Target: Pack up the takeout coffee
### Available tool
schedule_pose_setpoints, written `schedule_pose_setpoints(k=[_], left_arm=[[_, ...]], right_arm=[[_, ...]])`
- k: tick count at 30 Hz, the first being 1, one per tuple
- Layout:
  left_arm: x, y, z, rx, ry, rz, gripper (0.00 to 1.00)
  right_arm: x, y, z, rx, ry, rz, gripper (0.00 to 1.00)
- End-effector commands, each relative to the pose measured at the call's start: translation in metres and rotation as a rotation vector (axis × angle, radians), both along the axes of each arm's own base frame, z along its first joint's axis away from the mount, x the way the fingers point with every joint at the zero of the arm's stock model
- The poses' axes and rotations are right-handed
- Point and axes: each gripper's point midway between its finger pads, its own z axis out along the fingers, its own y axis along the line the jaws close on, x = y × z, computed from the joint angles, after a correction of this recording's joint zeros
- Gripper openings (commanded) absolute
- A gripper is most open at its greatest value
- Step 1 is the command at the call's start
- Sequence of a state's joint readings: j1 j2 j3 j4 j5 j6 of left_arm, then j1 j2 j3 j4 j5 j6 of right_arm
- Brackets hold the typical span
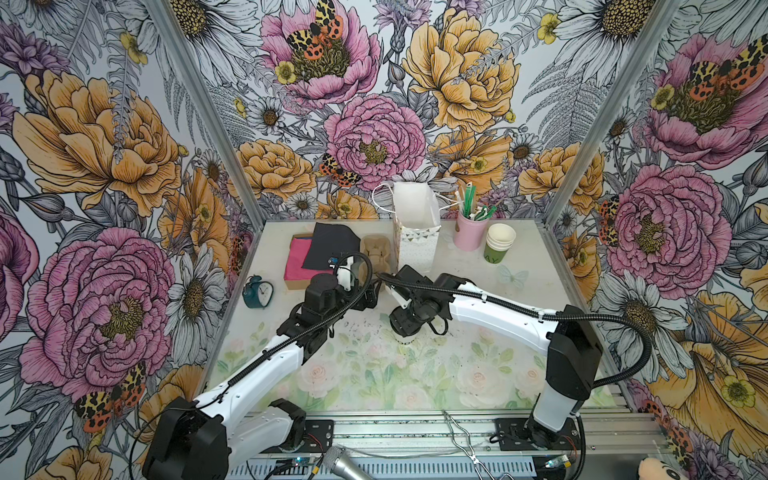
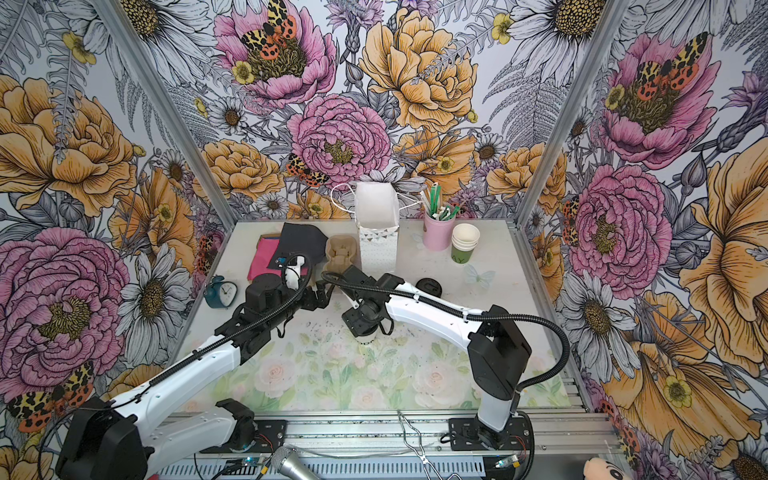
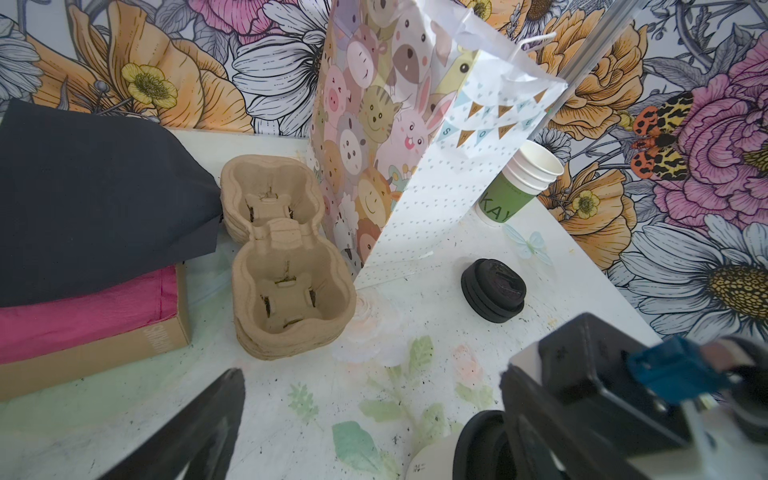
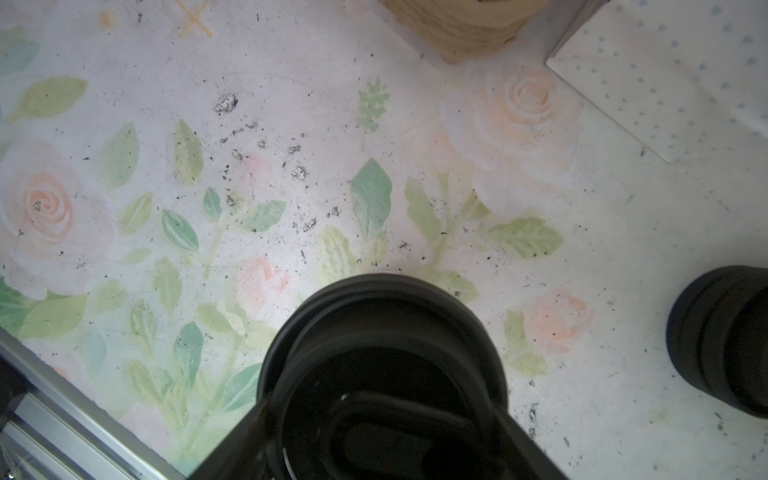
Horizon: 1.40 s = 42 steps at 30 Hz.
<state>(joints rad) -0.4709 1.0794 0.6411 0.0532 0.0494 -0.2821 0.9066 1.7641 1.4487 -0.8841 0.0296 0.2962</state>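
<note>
1 takeout coffee (image 1: 405,340) stands upright mid-table on my feed, long axis vertical, black lid (image 4: 382,324) facing up, base on the floral table (image 1: 457,374). My right gripper (image 4: 382,409) straddles the lid from above; whether it actually pinches, I cannot tell. My left gripper (image 2: 322,296) hangs spread wide and empty nearby, beside the pulp carrier (image 3: 286,257).

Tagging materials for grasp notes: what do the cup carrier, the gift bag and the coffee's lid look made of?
Carrier: moulded paper pulp, matte tan, with a rough fibrous surface. Bag: printed paper, probably; it holds sharp creases. Lid: likely plastic, smooth black with moulded rings and a faint sheen.
</note>
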Motion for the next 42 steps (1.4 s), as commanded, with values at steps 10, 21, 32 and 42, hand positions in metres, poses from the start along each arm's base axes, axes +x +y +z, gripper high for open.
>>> schedule_pose_setpoints(k=[10, 21, 32, 42], left_arm=[[0.001, 0.001, 0.006, -0.016, -0.021, 0.0, 0.97], [0.001, 0.002, 0.004, -0.015, -0.017, 0.005, 0.97], [0.0, 0.001, 0.004, -0.017, -0.017, 0.001, 0.97], [0.001, 0.001, 0.002, -0.016, -0.013, 0.002, 0.97]], right_arm=[[-0.018, -0.007, -0.021, -0.069, 0.097, 0.012, 0.78], [-0.009, -0.002, -0.005, -0.033, 0.051, 0.004, 0.8], [-0.002, -0.005, 0.01, -0.014, 0.004, -0.012, 0.83], [0.007, -0.004, 0.028, 0.027, -0.044, -0.026, 0.92]])
